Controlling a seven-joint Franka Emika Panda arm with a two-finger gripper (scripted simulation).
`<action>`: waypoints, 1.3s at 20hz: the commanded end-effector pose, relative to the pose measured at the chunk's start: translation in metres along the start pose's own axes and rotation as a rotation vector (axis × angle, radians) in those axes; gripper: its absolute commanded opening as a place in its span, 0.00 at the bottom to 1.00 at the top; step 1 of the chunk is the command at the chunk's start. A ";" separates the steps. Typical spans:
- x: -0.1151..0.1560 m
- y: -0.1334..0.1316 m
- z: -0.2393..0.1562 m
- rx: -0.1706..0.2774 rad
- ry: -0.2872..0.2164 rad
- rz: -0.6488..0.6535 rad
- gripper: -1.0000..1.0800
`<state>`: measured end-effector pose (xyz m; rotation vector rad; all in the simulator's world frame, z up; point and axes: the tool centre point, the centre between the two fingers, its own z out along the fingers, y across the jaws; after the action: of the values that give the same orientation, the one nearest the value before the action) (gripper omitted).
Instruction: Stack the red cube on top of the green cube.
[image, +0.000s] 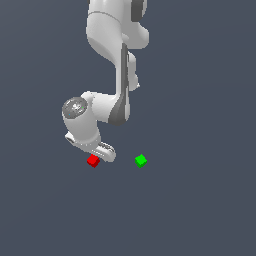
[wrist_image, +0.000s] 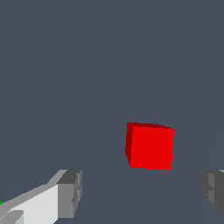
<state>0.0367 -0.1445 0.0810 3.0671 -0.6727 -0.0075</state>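
The claw (wrist_image: 140, 192) is wide open just above the red cube (wrist_image: 150, 145), so it should center over it, drop straight down and squeeze gently.

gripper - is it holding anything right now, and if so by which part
Nothing is held. The gripper is open, and the red cube sits apart from both fingers, not pinched.
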 end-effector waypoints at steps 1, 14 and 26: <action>0.007 0.011 0.007 0.001 0.003 0.038 0.96; 0.011 0.020 0.017 0.002 0.004 0.067 0.96; 0.011 0.019 0.061 0.003 0.004 0.066 0.96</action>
<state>0.0374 -0.1663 0.0211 3.0445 -0.7747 -0.0033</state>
